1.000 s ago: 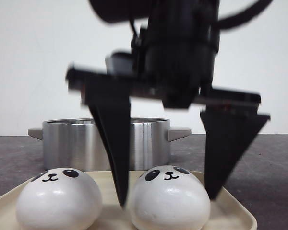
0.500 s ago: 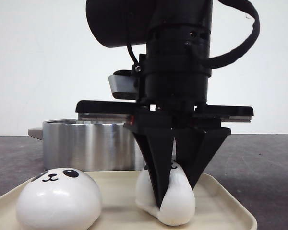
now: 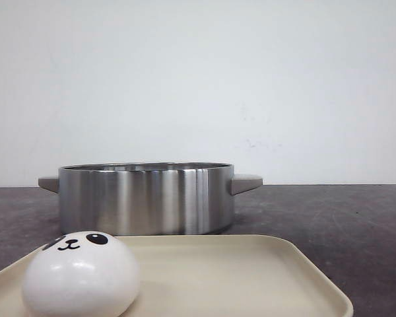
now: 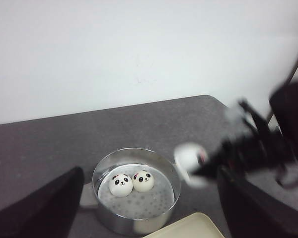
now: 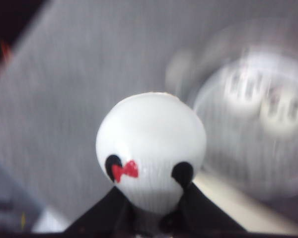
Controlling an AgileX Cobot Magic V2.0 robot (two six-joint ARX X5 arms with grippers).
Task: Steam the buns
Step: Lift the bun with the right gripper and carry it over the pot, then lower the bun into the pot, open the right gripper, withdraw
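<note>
Above the counter, the right gripper (image 5: 154, 213) has lifted a panda bun (image 5: 151, 148) off the tray (image 3: 277, 264).
Clamped on it; two buns (image 4: 132, 182) sit in the steamer pot (image 4: 136, 191), one bun (image 3: 80, 274) remains; left gripper (image 4: 149, 208) spread, empty.

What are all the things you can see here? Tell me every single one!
Buns: four, white with black panda faces. Two sit side by side in the pot, one on the tray, one held in the air beside the pot; that one has a small red bow.
Pot: one, shiny silver, two handles, on the table behind the tray.
Tray: one, cream, nearest the front camera.
Table: one, dark grey.
Wall: white, behind the table.
Right gripper: black, shut on the lifted bun.
Left gripper: black, fingers spread wide, holding nothing, above the pot.
</note>
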